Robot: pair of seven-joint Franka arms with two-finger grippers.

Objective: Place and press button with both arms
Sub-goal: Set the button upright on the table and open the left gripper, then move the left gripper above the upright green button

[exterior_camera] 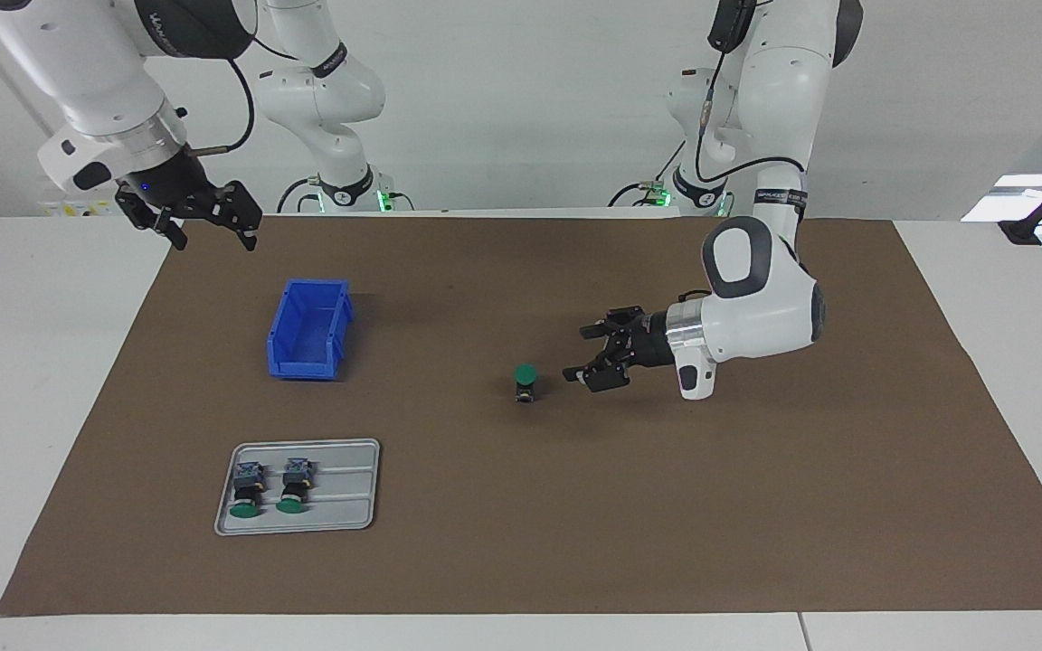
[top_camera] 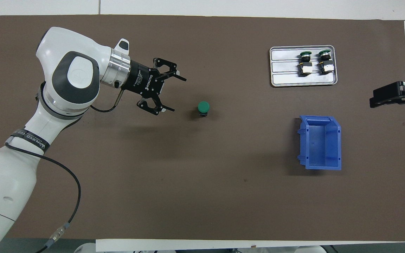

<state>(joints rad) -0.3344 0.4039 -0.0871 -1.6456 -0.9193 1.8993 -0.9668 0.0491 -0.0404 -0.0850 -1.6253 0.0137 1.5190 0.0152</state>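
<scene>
So, taking the overhead view as a clock face with the robots at six: the blue bin [top_camera: 320,142] sits nearest them, out at about four o'clock toward the right arm's end of the table, open side up and apparently empty.

A little farther from the robots, almost at the centre of the dial, the button [exterior_camera: 525,382] stands upright on the brown mat [exterior_camera: 756,506] with its green cap up, touching nothing. By the look of it the placing is done; the pressing is not yet done.

The left gripper [exterior_camera: 586,357] hangs at about nine o'clock of the button, near it but apart, jaws spread wide and holding nothing. The right gripper [exterior_camera: 204,217] waits raised over the mat's edge at three o'clock, also wide and empty.

Farthest from the robots, at about two o'clock, the grey tray [exterior_camera: 354,506] carries two more buttons [exterior_camera: 269,488] lying on their sides, side by side, caps pointing away from the robots.

Nothing stands between either gripper and the upright button; the bin and tray lie well apart from it. My guess is the narrow standing body could tip if pushed off-centre, so the press wants to come straight down on the cap.
</scene>
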